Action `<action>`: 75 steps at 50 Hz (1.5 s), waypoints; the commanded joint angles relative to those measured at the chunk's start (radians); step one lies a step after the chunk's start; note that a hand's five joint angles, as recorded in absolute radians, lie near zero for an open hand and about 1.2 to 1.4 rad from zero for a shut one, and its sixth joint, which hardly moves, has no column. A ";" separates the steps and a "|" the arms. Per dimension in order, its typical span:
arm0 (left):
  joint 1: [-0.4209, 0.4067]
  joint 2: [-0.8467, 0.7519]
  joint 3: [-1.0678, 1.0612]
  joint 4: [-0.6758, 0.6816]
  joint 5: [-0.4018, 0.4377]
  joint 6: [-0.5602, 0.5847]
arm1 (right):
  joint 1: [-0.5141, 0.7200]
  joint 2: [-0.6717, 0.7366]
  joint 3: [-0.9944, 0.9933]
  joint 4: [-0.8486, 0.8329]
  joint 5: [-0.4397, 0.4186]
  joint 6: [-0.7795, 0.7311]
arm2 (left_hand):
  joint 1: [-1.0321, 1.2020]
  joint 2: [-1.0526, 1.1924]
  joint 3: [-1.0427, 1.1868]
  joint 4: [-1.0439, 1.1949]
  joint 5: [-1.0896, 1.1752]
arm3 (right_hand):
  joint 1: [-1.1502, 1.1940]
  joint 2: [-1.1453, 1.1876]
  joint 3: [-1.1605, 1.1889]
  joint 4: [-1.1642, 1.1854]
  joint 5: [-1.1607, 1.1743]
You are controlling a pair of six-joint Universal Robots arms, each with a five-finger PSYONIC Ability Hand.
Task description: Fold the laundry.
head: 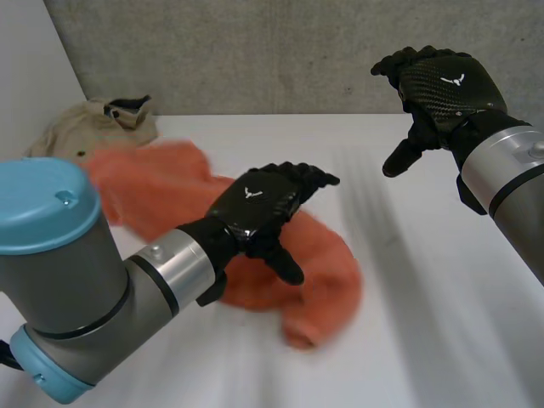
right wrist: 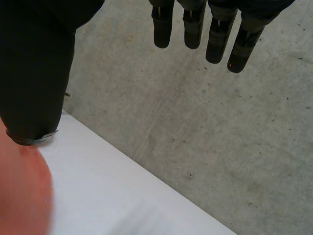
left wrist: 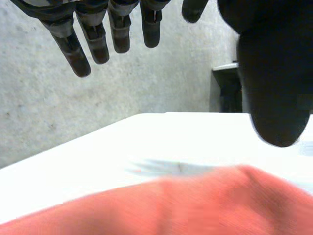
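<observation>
On the white table, left of centre: orange cloth, crumpled, lying in an uneven heap that runs from the far left toward the middle. Beige garment is bunched at the far left corner, just beside the orange cloth's far end. Left hand hovers over the middle of the orange cloth, its fingers straight and spread, thumb well apart, nothing between them. Contact with the cloth: none. Right hand is raised above the table's right side, well apart from the cloth, fingers straight, thumb apart, holding nothing. Grey concrete wall stands behind the table.
</observation>
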 commanded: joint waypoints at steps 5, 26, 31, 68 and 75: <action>0.213 -0.020 0.067 -0.005 -0.009 0.044 | 0.014 0.034 -0.010 0.093 -0.010 -0.094 | -0.015 -0.034 -0.040 -0.032 -0.044 | -0.021 -0.044 -0.038 -0.058 -0.054; 0.472 -0.250 0.114 -0.239 -0.044 0.576 | 0.133 0.212 0.162 0.118 0.002 -0.232 | 0.068 0.049 0.043 0.051 0.039 | -0.021 -0.044 -0.038 -0.058 -0.054; 0.485 -0.270 0.114 -0.239 -0.068 0.589 | 0.140 0.247 0.211 0.067 0.005 -0.232 | 0.139 0.120 0.114 0.122 0.110 | 0.018 -0.005 0.002 -0.019 -0.014; 0.320 0.188 0.015 -0.232 -0.265 0.443 | -0.032 0.195 -0.099 0.116 0.119 -0.579 | 1.207 1.188 1.182 1.190 1.178 | 1.201 1.178 1.184 1.164 1.168; 0.267 0.192 -0.031 -0.235 -0.210 0.412 | -0.037 0.439 -0.428 0.198 0.035 -0.586 | 1.207 1.188 1.182 1.190 1.178 | 1.141 1.118 1.124 1.104 1.108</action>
